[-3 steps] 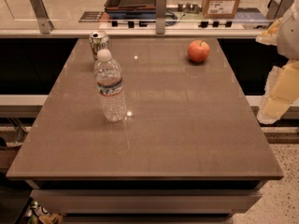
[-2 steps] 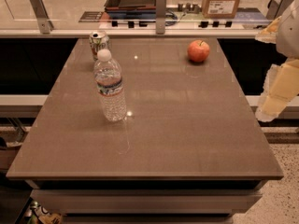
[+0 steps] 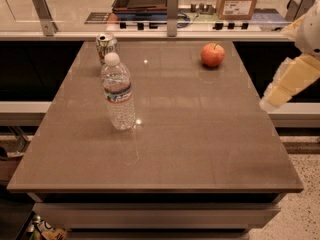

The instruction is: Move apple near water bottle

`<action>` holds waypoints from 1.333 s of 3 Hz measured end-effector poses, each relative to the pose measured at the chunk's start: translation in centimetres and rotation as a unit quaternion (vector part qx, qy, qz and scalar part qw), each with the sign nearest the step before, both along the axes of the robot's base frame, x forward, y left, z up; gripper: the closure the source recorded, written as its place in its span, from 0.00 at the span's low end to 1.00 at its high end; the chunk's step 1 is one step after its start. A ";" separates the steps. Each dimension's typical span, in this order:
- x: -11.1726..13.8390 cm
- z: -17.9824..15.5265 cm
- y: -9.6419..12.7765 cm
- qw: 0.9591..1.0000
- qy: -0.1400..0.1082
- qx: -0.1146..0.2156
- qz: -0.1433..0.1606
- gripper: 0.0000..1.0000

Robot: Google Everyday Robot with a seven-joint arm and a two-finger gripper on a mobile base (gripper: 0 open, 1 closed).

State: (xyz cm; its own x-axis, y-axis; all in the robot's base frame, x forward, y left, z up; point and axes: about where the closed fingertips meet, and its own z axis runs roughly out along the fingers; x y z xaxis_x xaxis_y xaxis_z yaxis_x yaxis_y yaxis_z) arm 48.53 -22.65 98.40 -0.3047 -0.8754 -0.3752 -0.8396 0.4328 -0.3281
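The apple [image 3: 212,55] is sitting at the table's [image 3: 200,149] one o'clock — the water bottle [image 3: 118,92] standing well apart at ten; the gripper [image 3: 280,89] is hanging past the three o'clock edge — I cannot tell its state.

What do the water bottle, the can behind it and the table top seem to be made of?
Water bottle: clear ribbed plastic, see-through. Can: probably metal, with a shiny rim. Table top: smooth grey-brown, perhaps laminate or stone; it mirrors lamp spots. The gripper hangs beyond the table's right edge.

The table [image 3: 200,149] carries the water bottle [image 3: 118,94], soda can [image 3: 106,45] and apple [image 3: 212,55]; the gripper [image 3: 271,99] hangs beside its right edge.
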 end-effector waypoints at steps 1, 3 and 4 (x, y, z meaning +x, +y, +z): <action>3.6 -0.6 -1.0 0.994 -0.043 0.071 -0.066 0.00; 10.0 -1.1 -2.6 0.970 -0.111 0.147 -0.158 0.00; 16.3 -3.7 -1.7 0.960 -0.114 0.155 -0.204 0.00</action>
State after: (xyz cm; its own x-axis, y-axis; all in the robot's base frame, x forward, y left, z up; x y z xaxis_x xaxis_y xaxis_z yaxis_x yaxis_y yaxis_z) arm 64.83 -24.39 94.67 -0.4783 -0.5352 -0.6963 -0.5006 0.8176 -0.2845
